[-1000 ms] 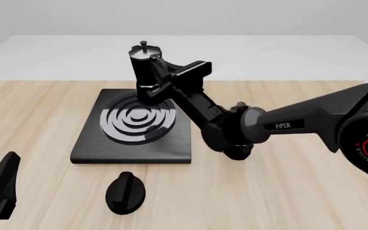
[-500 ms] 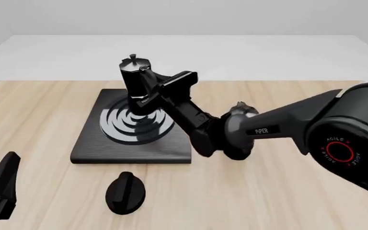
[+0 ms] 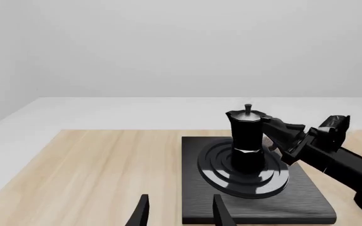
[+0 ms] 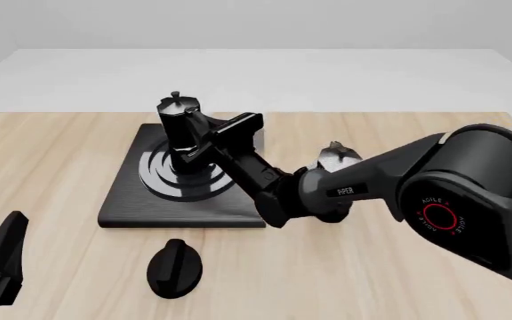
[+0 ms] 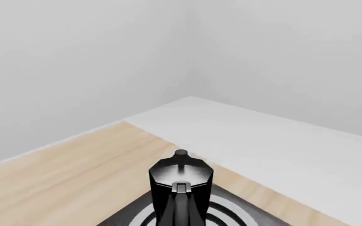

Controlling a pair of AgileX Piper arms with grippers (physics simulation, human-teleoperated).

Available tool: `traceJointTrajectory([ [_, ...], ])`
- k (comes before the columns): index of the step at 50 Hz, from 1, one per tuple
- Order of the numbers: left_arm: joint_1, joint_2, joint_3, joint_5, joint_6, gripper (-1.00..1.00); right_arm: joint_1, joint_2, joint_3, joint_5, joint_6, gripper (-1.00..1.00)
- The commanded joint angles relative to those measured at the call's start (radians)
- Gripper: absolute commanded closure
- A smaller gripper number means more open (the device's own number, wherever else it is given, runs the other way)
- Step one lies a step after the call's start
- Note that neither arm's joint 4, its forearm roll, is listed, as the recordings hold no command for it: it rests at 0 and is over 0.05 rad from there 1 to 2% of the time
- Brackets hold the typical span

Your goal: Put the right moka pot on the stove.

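right end effector (image 4: 205, 137) lower, right moka pot (image 4: 179, 128) nearer stove (image 4: 131, 200)

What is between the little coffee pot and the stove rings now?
Nothing visible. The moka pot stands upright over the burner rings of the stove, and looks already set down on them. The right gripper is at its handle side. The black knob lies apart, nearer the camera.
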Motion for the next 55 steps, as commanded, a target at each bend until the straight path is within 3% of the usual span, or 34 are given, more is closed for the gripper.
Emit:
traceJointTrajectory([
  [1,0.000,0.000,0.000,0.000,0.000,-1.00,0.009,0.010,-0.040,-0.010,0.014,1.00],
  [23,0.000,0.000,0.000,0.000,0.000,-1.00,0.009,0.034,-0.044,0.003,0.023,1.00],
  [24,0.000,0.000,0.000,0.000,0.000,-1.00,0.004,0.033,-0.043,0.004,0.019,-1.00],
  [26,0.000,0.000,0.000,0.000,0.000,-1.00,-0.026,0.060,-0.108,0.079,-0.004,-1.00],
  [27,0.000,0.000,0.000,0.000,0.000,-1.00,-0.026,0.060,-0.108,0.079,-0.004,-1.00],
  [28,0.000,0.000,0.000,0.000,0.000,-1.00,0.002,0.027,-0.039,0.008,0.003,-1.00],
  [38,0.000,0.000,0.000,0.000,0.000,-1.00,-0.010,-0.018,-0.012,0.034,-0.013,-1.00],
  [55,0.000,0.000,0.000,0.000,0.000,-1.00,-0.016,-0.187,0.139,0.038,-0.025,-1.00],
])
